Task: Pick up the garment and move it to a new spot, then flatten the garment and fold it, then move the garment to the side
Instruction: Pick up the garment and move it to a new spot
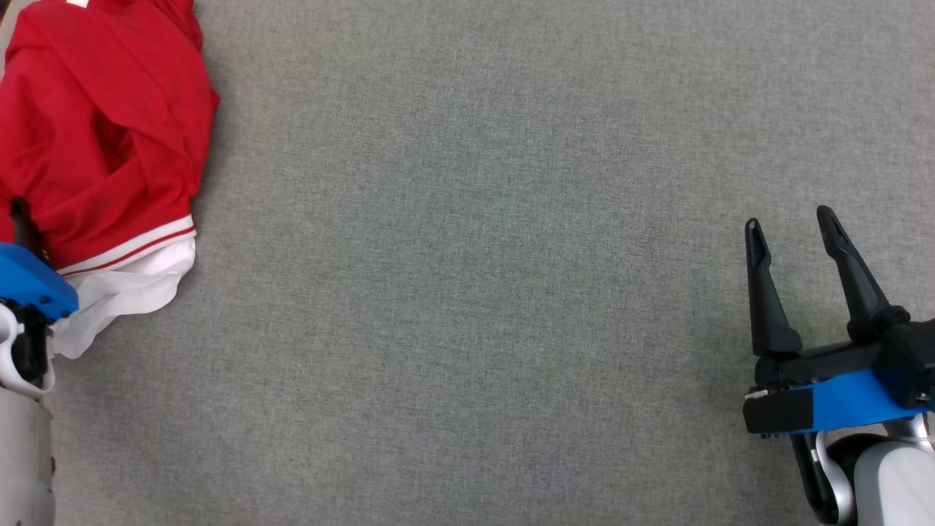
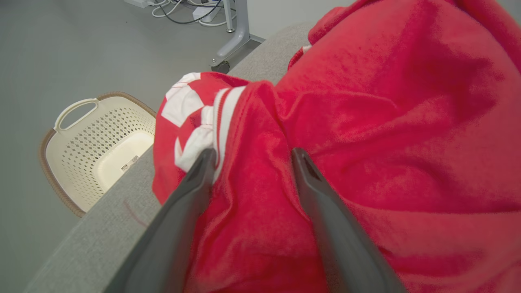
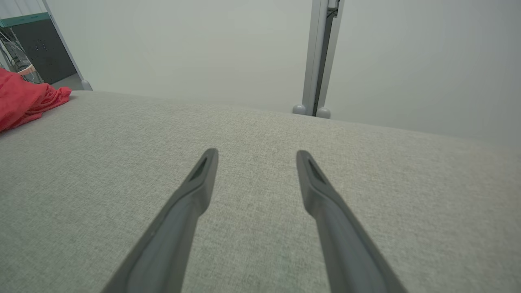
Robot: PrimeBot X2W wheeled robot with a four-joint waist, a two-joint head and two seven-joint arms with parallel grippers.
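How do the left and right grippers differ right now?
Left gripper is over the red garment; right gripper is over bare table, far from it. The left straddles a fabric fold; the right has nothing between its jaws. Both are open and hold nothing.

The garment (image 1: 102, 139) is cut off by the left and top edges of the head view, so its full outline cannot be told. Of the left gripper (image 2: 252, 156), one fingertip (image 1: 20, 219) and a blue housing (image 1: 29, 281) are seen there; the rest is cropped at the left edge. In the left wrist view the basket (image 2: 101, 142) is partly hidden behind the desk (image 2: 106, 228) edge, and its label (image 2: 129, 162) is too small to be read. Whether the fingers (image 2: 191, 191) touch the fabric cannot be told.
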